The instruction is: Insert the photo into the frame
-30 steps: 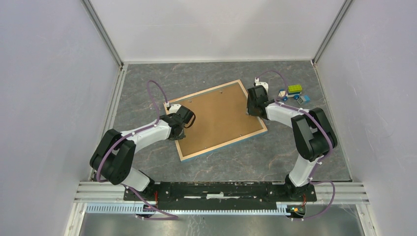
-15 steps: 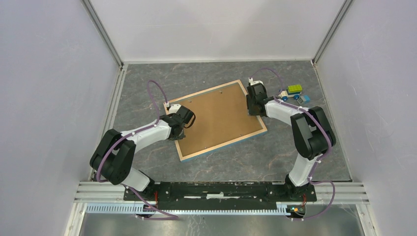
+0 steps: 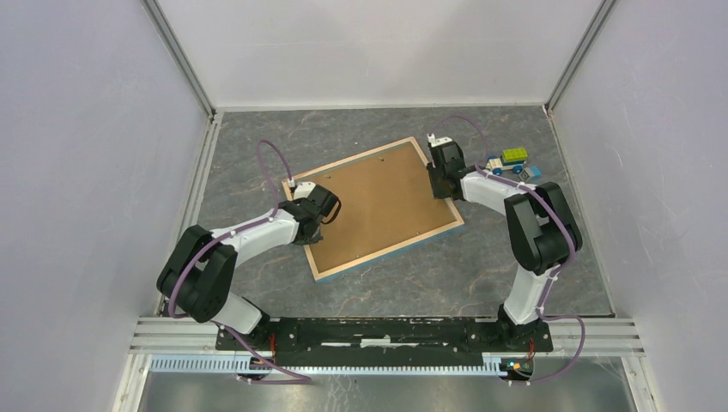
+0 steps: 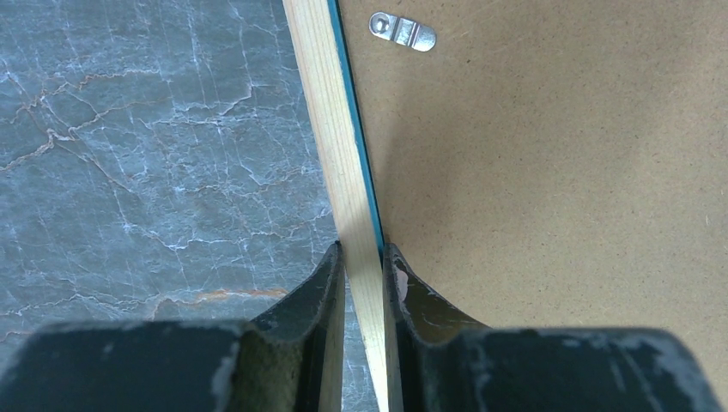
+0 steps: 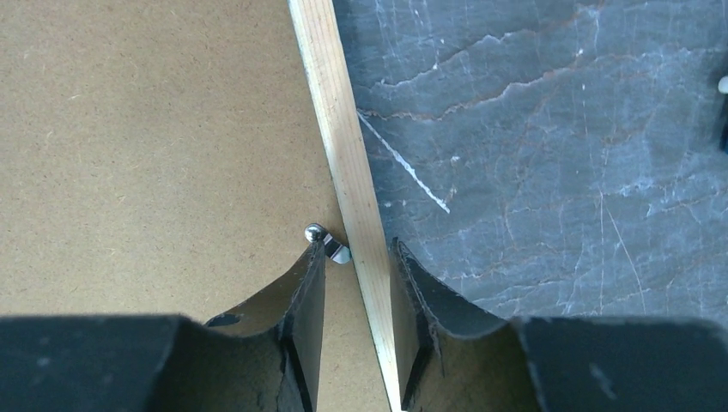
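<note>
The frame (image 3: 391, 249) lies face down on the grey table, its light wood rim up and its blue edge showing. A brown hardboard backing sheet (image 3: 378, 202) fills it. The photo is not visible in any view. My left gripper (image 3: 309, 230) is shut on the frame's left rim (image 4: 330, 112); both fingers press the wood in the left wrist view (image 4: 363, 257). My right gripper (image 3: 439, 178) straddles the right rim (image 5: 335, 120), slightly open (image 5: 359, 253): the right finger touches the wood and the left finger stands off over the backing (image 5: 146, 146), beside a metal clip (image 5: 330, 245).
A small toy truck with a green block and blue pieces (image 3: 513, 161) sits on the table right of the frame. A metal hanger (image 4: 402, 32) is fixed to the backing near the left rim. White enclosure walls stand on three sides.
My right gripper has turned and closed somewhat at the right rim. The frame has shifted slightly. The left gripper has stayed put.
</note>
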Robot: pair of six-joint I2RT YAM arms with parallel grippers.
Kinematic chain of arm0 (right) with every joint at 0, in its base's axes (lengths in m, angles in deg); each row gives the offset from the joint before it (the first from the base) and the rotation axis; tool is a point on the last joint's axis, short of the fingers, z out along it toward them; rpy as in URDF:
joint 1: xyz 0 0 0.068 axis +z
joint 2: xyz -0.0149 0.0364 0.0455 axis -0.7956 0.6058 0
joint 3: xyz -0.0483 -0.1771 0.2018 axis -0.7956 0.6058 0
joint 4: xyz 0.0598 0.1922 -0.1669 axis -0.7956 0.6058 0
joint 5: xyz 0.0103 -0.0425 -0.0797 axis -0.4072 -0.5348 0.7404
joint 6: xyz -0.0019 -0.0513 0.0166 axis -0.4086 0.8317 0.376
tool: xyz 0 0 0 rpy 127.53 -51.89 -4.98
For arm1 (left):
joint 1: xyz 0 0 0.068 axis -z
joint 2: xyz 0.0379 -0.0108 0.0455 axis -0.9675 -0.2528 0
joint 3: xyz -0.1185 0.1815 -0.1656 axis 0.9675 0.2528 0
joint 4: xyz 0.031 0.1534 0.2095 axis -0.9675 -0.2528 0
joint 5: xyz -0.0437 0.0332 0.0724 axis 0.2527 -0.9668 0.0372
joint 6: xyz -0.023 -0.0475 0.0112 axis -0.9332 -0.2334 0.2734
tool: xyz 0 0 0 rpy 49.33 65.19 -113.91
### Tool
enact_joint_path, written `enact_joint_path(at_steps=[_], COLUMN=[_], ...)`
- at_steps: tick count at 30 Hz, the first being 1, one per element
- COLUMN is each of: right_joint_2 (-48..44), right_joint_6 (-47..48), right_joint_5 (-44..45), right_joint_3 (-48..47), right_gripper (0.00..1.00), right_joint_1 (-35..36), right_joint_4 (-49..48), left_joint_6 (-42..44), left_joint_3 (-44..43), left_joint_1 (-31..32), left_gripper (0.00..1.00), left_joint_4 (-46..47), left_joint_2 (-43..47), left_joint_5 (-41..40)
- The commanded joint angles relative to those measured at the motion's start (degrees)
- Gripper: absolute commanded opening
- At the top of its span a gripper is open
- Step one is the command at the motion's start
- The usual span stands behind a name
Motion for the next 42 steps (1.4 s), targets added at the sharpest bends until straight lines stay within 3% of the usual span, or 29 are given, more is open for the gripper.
enact_joint_path(at_steps=[1, 11, 17, 27, 33, 39, 42], right_joint_2=[4.05, 4.72, 2.30, -10.22, -16.23, -21.88, -22.07], right_joint_6=[2.44, 6.45, 2.86, -2.87, -3.21, -1.22, 0.32], right_joint_5=[-5.50, -9.98, -13.25, -17.49, -16.20, -12.71, -10.45], right_joint_3=[0.48, 0.85, 1.57, 15.49, 23.40, 22.08, 19.07], right_gripper=[0.19, 0.00, 0.01, 0.05, 0.14, 0.45, 0.53], right_joint_1=[0.92, 0.38, 0.24, 0.19, 0.22, 0.20, 0.23], right_joint_4=[-1.61, -2.06, 0.62, -3.75, -4.28, -0.06, 1.92], left_joint_6=[1.90, 1.97, 2.41, 0.58, -0.71, -0.23, 0.31], left_joint_3=[0.70, 0.78, -2.88, -5.15, -1.24, -2.14, -1.65], left_joint_1=[0.41, 0.42, -0.04, -5.21, -5.24, -5.60, -6.09], left_gripper=[0.02, 0.02, 0.02, 0.07, 0.22, 0.30, 0.27], left_joint_4=[0.79, 0.77, -1.05, -0.65, 1.45, 1.28, 2.49], left_joint_2=[0.24, 0.41, -3.03, -3.68, 1.49, -1.53, -2.11], left_joint_5=[0.78, 0.78, 0.73, 1.08, 1.20, 3.48, 4.74])
